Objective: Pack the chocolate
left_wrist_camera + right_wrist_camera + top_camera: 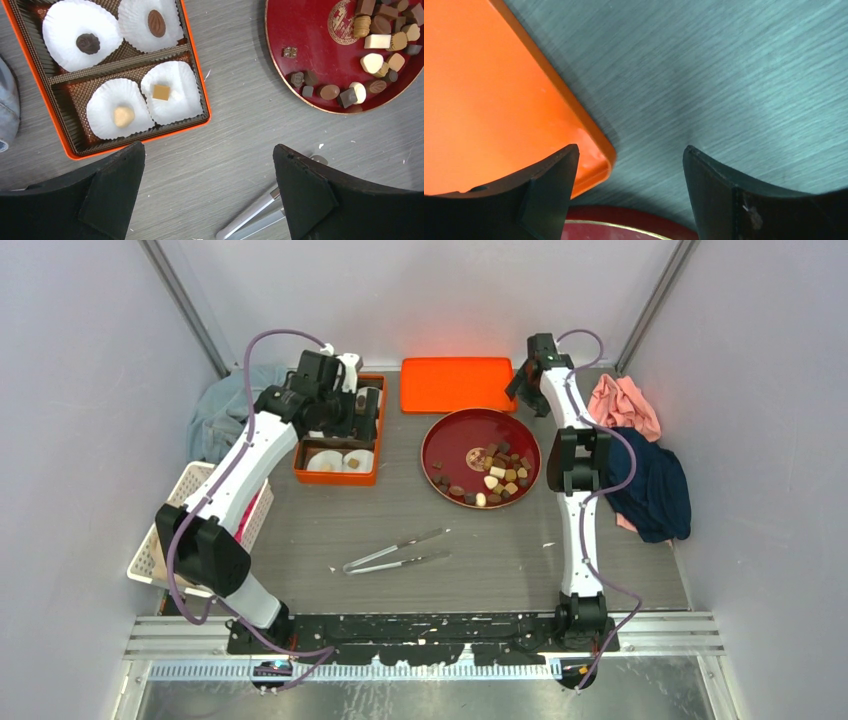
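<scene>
Both wide, empty: left gripper [207, 152], right gripper [629, 152] — top view, chocolate [497, 475] at right's 7 o'clock, nearer; left's 4 o'clock.

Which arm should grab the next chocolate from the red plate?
Probably right. The right gripper, open and empty, hovers just past the red plate, near the chocolates. The left gripper, open too, hangs by the orange box, farther away.

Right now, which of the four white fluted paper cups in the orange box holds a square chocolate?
The lower-right cup in the left wrist view: its tan chocolate is square, the others' rounded.
</scene>
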`<state>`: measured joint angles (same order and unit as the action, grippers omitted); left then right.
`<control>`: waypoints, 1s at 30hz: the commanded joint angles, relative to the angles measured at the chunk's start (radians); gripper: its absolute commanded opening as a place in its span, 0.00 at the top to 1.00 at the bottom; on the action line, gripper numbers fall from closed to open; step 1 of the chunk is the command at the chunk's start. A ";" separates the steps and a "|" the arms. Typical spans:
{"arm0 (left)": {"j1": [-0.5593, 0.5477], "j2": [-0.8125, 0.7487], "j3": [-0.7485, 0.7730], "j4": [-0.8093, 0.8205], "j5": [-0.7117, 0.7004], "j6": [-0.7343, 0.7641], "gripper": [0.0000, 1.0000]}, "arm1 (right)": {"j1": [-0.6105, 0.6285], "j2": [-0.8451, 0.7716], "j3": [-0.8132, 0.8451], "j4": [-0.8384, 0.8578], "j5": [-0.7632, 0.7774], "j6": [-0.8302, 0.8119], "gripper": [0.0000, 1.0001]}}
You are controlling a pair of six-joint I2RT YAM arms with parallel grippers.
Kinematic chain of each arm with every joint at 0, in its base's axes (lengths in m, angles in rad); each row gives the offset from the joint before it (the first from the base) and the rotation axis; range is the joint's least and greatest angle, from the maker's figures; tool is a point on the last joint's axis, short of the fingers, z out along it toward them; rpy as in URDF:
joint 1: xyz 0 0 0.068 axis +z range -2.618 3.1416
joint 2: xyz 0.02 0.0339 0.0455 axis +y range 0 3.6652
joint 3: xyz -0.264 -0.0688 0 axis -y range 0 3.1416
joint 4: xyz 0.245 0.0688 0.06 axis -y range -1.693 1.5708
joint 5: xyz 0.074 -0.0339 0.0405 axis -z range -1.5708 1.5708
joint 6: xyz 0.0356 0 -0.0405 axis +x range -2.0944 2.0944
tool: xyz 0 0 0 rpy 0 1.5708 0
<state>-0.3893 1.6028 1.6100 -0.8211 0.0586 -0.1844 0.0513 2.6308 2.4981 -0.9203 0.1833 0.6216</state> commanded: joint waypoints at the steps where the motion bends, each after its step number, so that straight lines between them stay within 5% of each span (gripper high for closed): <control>1: 0.002 0.001 0.036 0.044 -0.030 -0.026 0.00 | 0.004 0.020 0.061 0.029 -0.014 0.000 0.21; 4: 0.003 0.004 0.036 0.050 -0.032 -0.030 0.00 | 0.005 0.028 0.056 0.037 -0.012 0.006 0.29; 18: 0.003 0.049 0.057 0.075 -0.010 -0.040 0.00 | 0.021 -0.019 0.022 -0.021 0.096 -0.090 0.99; 30: 0.003 0.081 0.107 0.081 -0.020 -0.065 0.00 | 0.028 -0.238 0.046 0.003 0.049 -0.041 0.99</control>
<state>-0.3893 1.6737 1.6550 -0.7910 0.0452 -0.2249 0.0746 2.6011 2.5202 -0.9489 0.2443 0.5518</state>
